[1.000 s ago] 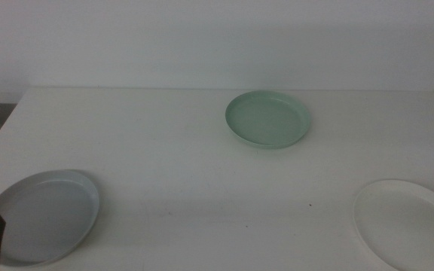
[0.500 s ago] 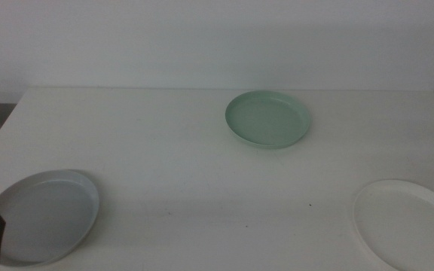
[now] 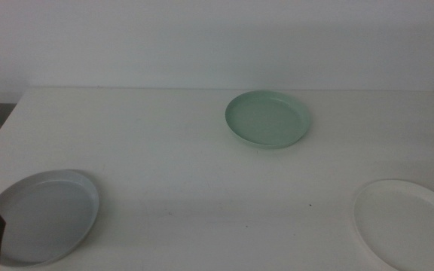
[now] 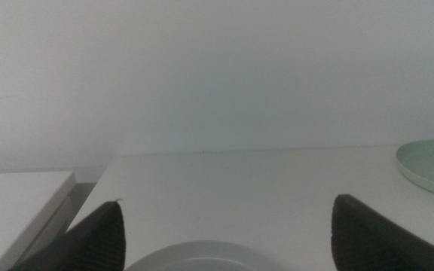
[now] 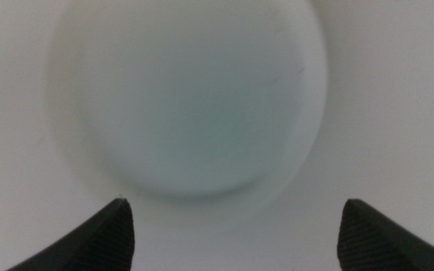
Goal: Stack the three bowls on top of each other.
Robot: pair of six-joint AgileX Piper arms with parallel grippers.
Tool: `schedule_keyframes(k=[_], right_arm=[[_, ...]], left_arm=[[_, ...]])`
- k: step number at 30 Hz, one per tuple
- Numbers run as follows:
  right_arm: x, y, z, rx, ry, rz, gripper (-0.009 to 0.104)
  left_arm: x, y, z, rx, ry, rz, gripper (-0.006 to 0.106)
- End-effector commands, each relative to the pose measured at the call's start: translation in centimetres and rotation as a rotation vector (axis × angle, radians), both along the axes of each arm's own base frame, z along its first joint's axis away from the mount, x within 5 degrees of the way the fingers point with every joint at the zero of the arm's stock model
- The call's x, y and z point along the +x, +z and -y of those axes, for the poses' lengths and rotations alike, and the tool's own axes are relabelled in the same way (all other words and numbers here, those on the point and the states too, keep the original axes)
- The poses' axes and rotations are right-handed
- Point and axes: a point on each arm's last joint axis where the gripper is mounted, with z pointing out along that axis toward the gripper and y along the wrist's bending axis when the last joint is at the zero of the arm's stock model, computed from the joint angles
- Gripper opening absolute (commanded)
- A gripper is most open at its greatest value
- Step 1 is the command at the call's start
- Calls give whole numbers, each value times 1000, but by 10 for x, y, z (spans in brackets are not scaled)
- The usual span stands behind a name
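1. Bowls are set well apart on the table (image 3: 164, 143): mint green bowl (image 3: 268, 119) far, grey-blue bowl (image 3: 40, 216) near left, white bowl (image 3: 407, 223) near right.
2. Right tool (image 5: 236, 226) is held spread above the white bowl, likely for a rim grasp.
3. Left tool (image 4: 224, 241) is spread, parked by the grey-blue bowl.

Left hand (image 4: 228, 245): two dark, matte, wedge-shaped jaws with pointed tips. Right hand (image 5: 236, 233): two matching dark wedge jaws. No markings, screws or cables visible.

Soft, even light, pale and washed-out; faint shadows lie under the bowls, and the right wrist view is blurred.
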Motion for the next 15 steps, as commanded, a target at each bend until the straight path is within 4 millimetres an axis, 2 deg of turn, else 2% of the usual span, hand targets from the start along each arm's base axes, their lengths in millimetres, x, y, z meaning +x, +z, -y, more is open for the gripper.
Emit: schedule_keyframes(k=[1,8,15], right_arm=[[17,-11,14,13,-48,23,93],[47,-62,58,26,-211,-37,92],[62,-98,66,30,-216,-96,76]], left_arm=[[0,1,0,-4,-1,13,94],[0,1,0,-4,-1,13,94],[0,1,0,-4,-1,13,94]])
